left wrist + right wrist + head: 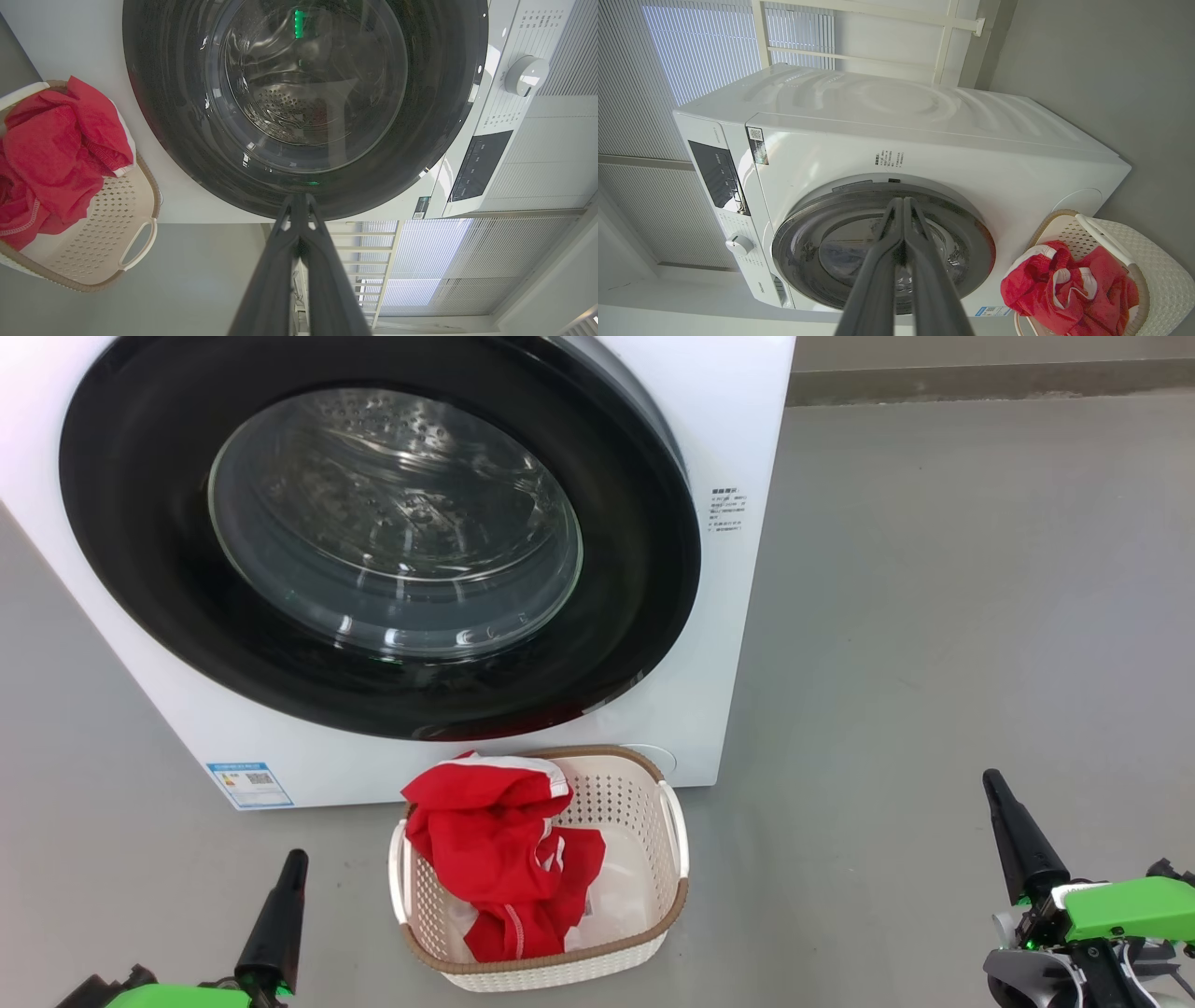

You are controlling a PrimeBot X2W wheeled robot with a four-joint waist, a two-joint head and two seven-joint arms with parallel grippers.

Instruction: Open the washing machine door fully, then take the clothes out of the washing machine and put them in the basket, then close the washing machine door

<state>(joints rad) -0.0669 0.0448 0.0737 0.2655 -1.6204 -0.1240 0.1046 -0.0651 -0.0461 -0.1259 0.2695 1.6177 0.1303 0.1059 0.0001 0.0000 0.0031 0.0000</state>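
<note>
Black fingers of the left gripper (291, 873) stand at the lower left of the head view, pressed together and holding nothing. The fingers of the right gripper (997, 793) stand at the lower right, also pressed together and empty. Both point up toward the machine (738, 448) and are well apart from everything else. Between them, a little further away, the basket (635, 803) sits on the grey floor (934, 616), just in front of the machine. Red clothes (495, 840) with white trim lie piled in the basket's left part, and one fold rises above its far rim. Behind the basket rises the white front of the machine, with a small blue label (249, 784) near its lower left corner. The door (140, 523), with a black rim and a clear glass bowl, stands slightly ajar, its right side away from this front. Through the glass the steel drum (392, 504) is seen. In the left wrist view, a round white knob (527, 74) sits on the panel beyond the door.
</note>
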